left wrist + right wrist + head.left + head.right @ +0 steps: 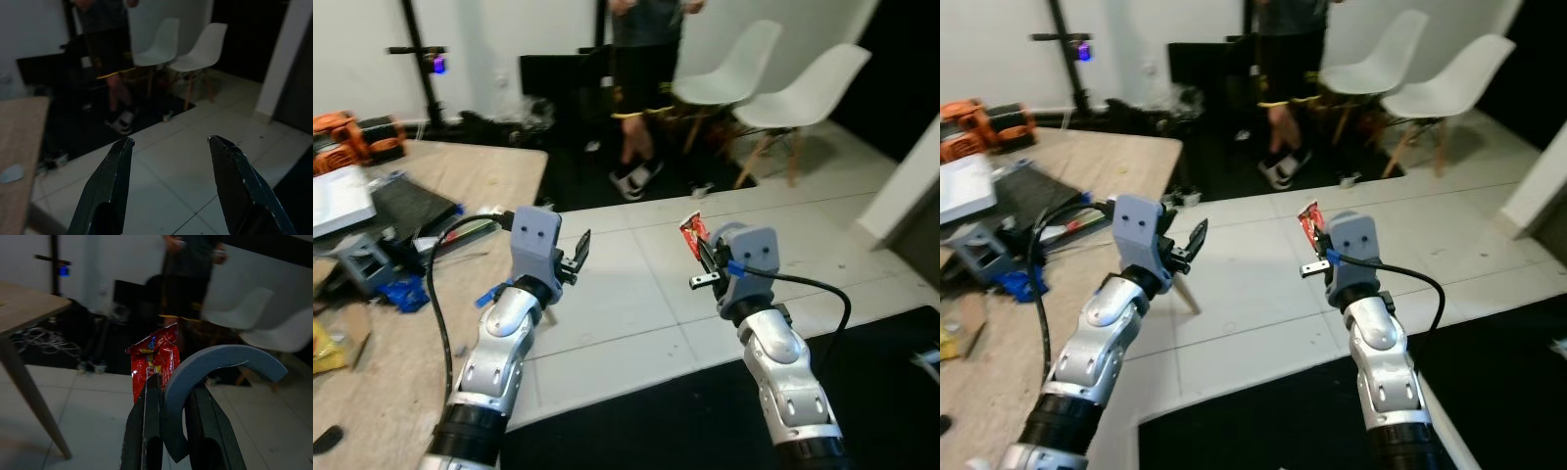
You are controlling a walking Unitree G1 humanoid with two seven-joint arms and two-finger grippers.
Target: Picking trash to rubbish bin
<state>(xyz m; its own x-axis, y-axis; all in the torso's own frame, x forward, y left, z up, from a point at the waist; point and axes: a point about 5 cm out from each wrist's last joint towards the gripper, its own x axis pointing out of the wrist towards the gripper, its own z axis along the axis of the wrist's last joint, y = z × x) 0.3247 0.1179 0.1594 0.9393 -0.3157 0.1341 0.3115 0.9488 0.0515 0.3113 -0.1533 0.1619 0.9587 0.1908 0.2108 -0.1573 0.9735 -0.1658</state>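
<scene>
**Red wrapper pinched, no bin in sight yet**

The right end effector (703, 257) is clamping its two fingers on a red snack wrapper (155, 360), which is sticking up past the fingertips, held in the air over the white tiled floor (636, 294), approx centre frame. The wrapper is looking light, thin, crinkly and prob slippery foil: a firm pinch on the lower flat part, as now, is suiting it best. The left end effector (171, 176) is hanging wide open w/ nothing between its fingers, at 9 o'clock from the wrapper, near the wooden worktop (470, 166). A person (644, 59) is standing at 12 o'clock by two white chairs (773, 88).
</scene>
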